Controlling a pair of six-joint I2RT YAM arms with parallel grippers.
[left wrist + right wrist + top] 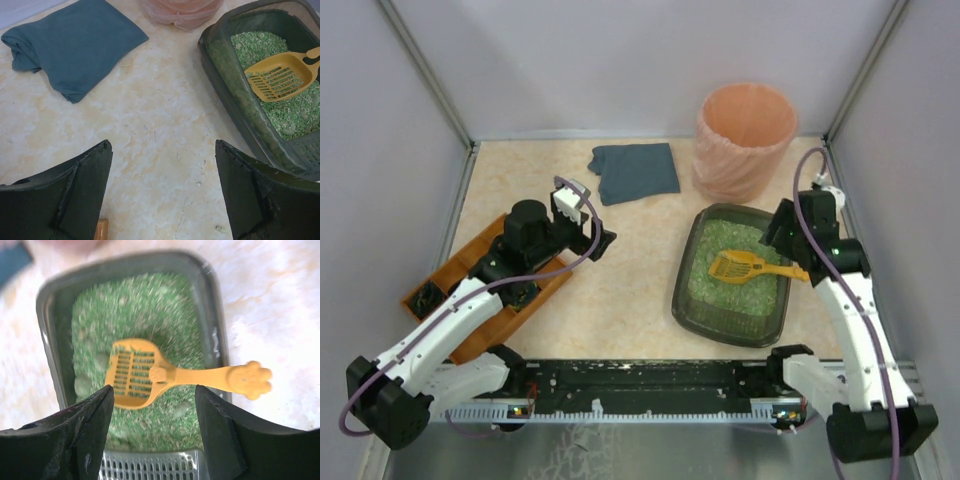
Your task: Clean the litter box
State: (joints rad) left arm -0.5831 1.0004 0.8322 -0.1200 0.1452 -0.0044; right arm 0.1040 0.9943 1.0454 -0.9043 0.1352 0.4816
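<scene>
Hovering over the litter box (210, 315), right pincer (154, 395) spread to take the rim-propped litter scoop (137, 372); left pincer (162, 145) spread, empty.

Top view: high behind the arm bases, looking down on the whole table (620, 290). Left wrist: low over table, facing cloth (75, 45) and litter box (235, 95). Right wrist: close above litter box. All 3 share litter box, scoop (135, 375).

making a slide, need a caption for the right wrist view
Right claw open over yellow scoop lying on green litter in the litter box
</scene>
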